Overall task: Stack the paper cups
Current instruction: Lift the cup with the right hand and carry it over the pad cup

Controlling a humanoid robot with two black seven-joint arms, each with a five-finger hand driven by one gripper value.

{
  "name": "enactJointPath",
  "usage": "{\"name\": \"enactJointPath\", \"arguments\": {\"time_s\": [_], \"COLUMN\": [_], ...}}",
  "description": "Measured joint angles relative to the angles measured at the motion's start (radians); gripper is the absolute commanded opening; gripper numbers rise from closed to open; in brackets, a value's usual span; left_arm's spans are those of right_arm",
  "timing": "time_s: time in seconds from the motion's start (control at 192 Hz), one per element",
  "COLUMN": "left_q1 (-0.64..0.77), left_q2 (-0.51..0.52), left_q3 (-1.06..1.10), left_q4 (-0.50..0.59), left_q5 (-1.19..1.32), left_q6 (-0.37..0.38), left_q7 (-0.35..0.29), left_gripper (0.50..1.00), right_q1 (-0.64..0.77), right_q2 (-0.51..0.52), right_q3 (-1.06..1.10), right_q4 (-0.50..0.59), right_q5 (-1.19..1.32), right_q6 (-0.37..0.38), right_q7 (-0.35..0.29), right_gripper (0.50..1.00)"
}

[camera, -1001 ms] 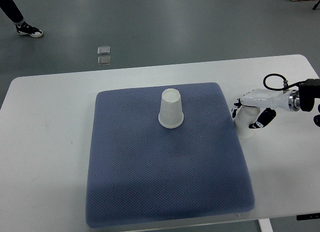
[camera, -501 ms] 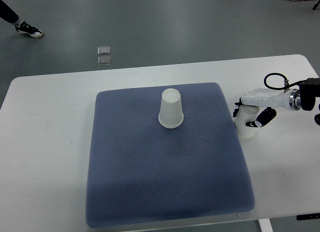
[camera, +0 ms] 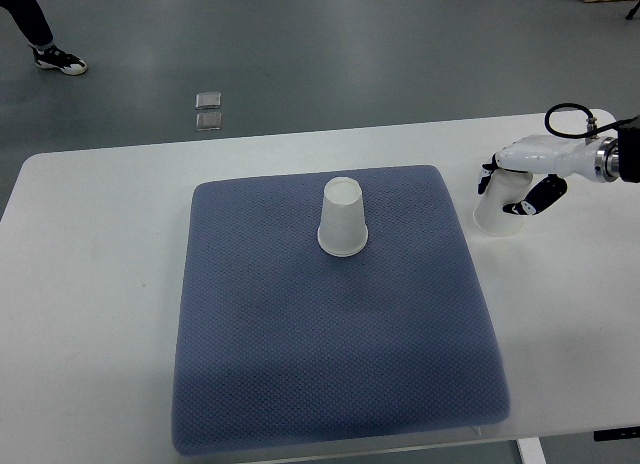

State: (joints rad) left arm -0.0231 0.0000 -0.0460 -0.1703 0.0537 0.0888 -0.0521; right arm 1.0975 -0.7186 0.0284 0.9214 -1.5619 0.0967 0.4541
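Note:
One white paper cup (camera: 342, 219) stands upside down on the blue-grey mat (camera: 330, 324), near its far middle. A second white paper cup (camera: 497, 209) is held to the right of the mat, above the white table, tilted a little. My right hand (camera: 515, 184) comes in from the right edge and is shut on that second cup, with white fingers over its top and dark fingertips (camera: 545, 194) on its side. The left arm does not show.
The white table (camera: 90, 284) carries the mat in its middle. A person's leg and shoe (camera: 55, 56) stand on the grey floor at far left. Two small clear squares (camera: 208, 110) lie on the floor beyond the table.
My right hand has lifted the second cup and carried it up and a little toward the far side of the table. The cup on the mat has not moved.

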Motion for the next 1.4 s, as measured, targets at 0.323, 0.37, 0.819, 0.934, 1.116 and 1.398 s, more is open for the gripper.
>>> {"name": "enactJointPath", "arguments": {"time_s": [0.323,0.37,0.819,0.934,1.116,1.398], "left_q1": [0.000,0.000,0.000,0.000,0.000,0.000], "left_q2": [0.000,0.000,0.000,0.000,0.000,0.000], "left_q3": [0.000,0.000,0.000,0.000,0.000,0.000], "left_q4": [0.000,0.000,0.000,0.000,0.000,0.000], "left_q5": [0.000,0.000,0.000,0.000,0.000,0.000], "left_q6": [0.000,0.000,0.000,0.000,0.000,0.000], "left_q7": [0.000,0.000,0.000,0.000,0.000,0.000], "left_gripper": [1.000,1.000,1.000,1.000,1.000,1.000], "right_q1": [0.167,0.196,0.344,0.345,0.345,0.329], "right_q2": [0.010,0.018,0.179,0.220,0.254,0.287], "right_q3": [0.004,0.004,0.007,0.016,0.018,0.019], "right_q4": [0.013,0.018,0.079,0.083,0.085,0.088], "right_q5": [0.046,0.049,0.144,0.149,0.182,0.192], "right_q6": [0.081,0.098,0.242,0.252,0.262,0.259], "right_q7": [0.000,0.000,0.002,0.002,0.002,-0.003], "right_gripper": [0.650,0.650,0.650,0.652,0.652,0.652]}}
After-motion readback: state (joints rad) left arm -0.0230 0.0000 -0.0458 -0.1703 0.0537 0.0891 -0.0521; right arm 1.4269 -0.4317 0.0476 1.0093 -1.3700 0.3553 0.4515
